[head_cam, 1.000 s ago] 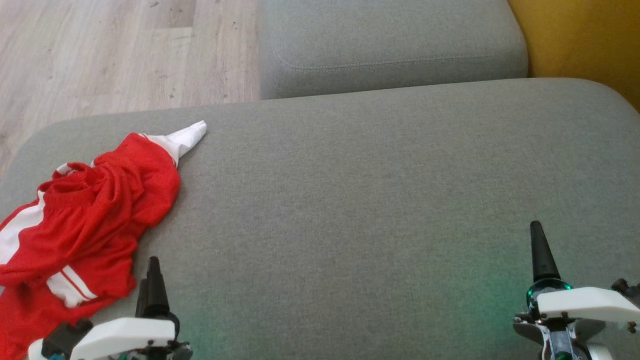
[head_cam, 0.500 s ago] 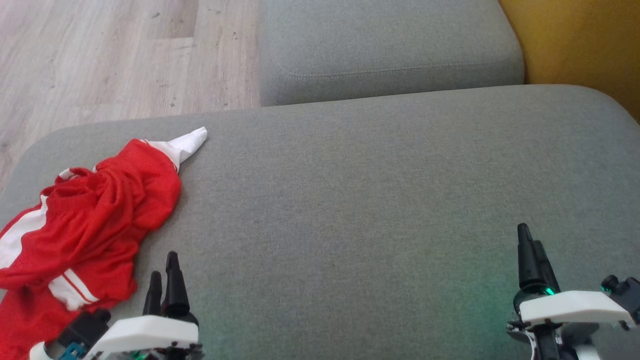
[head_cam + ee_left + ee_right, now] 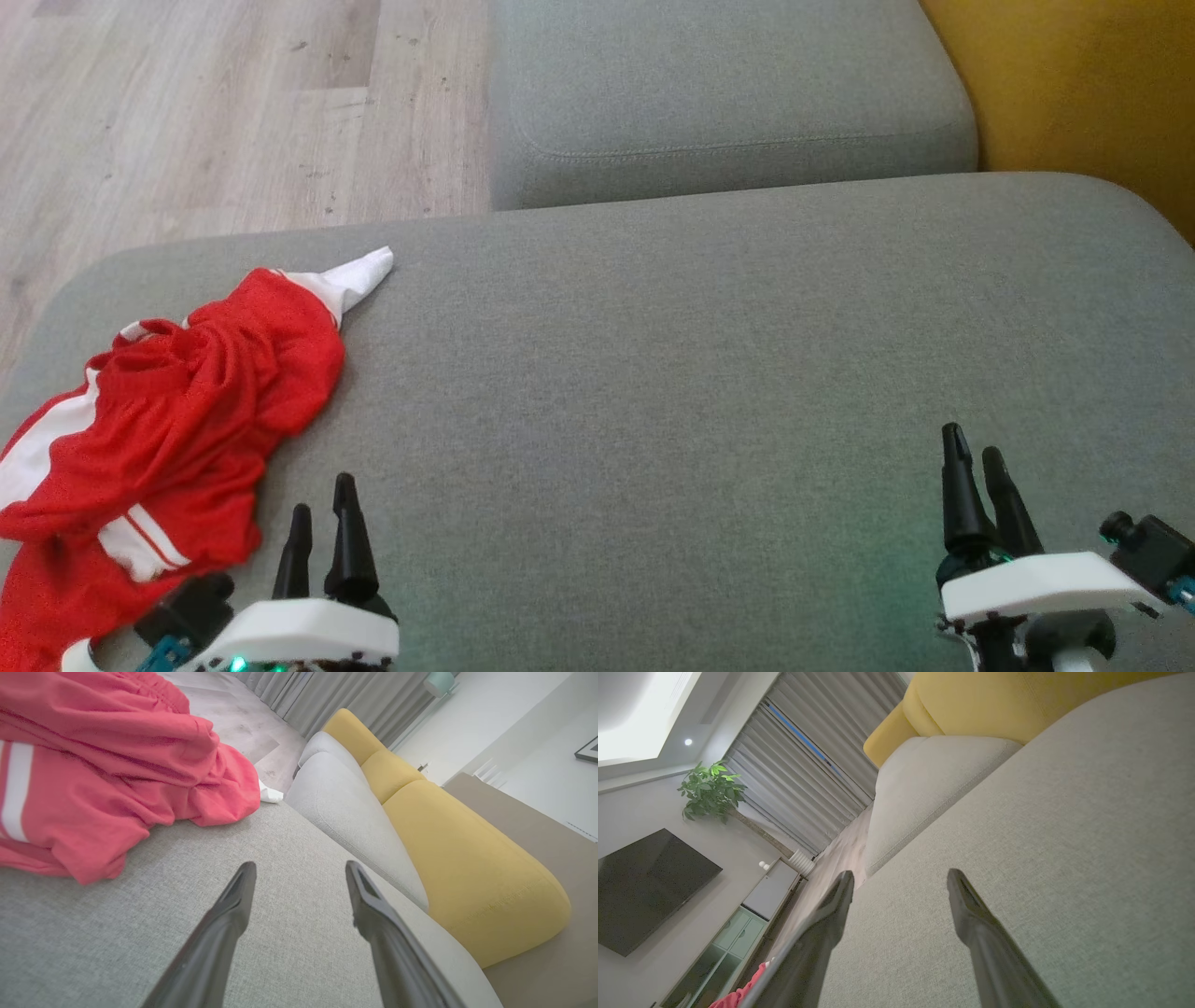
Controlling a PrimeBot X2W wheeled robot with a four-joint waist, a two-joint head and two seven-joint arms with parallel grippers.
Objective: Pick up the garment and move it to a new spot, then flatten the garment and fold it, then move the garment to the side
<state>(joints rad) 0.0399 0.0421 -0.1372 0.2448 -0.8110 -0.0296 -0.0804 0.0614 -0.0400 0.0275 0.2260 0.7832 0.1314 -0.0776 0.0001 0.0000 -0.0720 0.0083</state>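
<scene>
So, the red garment point(image 3: 177, 411) with the white stripes is lying in a crumpled heap on the left end of the grey sofa seat point(image 3: 653, 373). One white corner pokes out toward the far edge, and the near part runs off the lower left of the head view. It's bunched and wrinkly, not flat at all.

The left pincer point(image 3: 322, 495) sits at the bottom left of the head view, just beside the near right edge of the heap, not touching it. In the left wrist view its two dark fingers point(image 3: 219, 933) are spread apart with bare grey fabric between them, and the garment is up and to the left of the tips.

The right pincer point(image 3: 972, 441) is well apart from the garment, over the right side of the seat. Its fingers are spread too, with nothing between them, pointing along the bare cushion.

Beyond the seat there's a second grey cushion point(image 3: 728, 84), a yellow backrest point(image 3: 1074, 84) on the right and pale wood floor point(image 3: 187, 112) on the left. The right wrist view also catches a dark TV point(image 3: 644, 891), a leafy plant point(image 3: 712, 791) and grey curtains point(image 3: 808, 765).
</scene>
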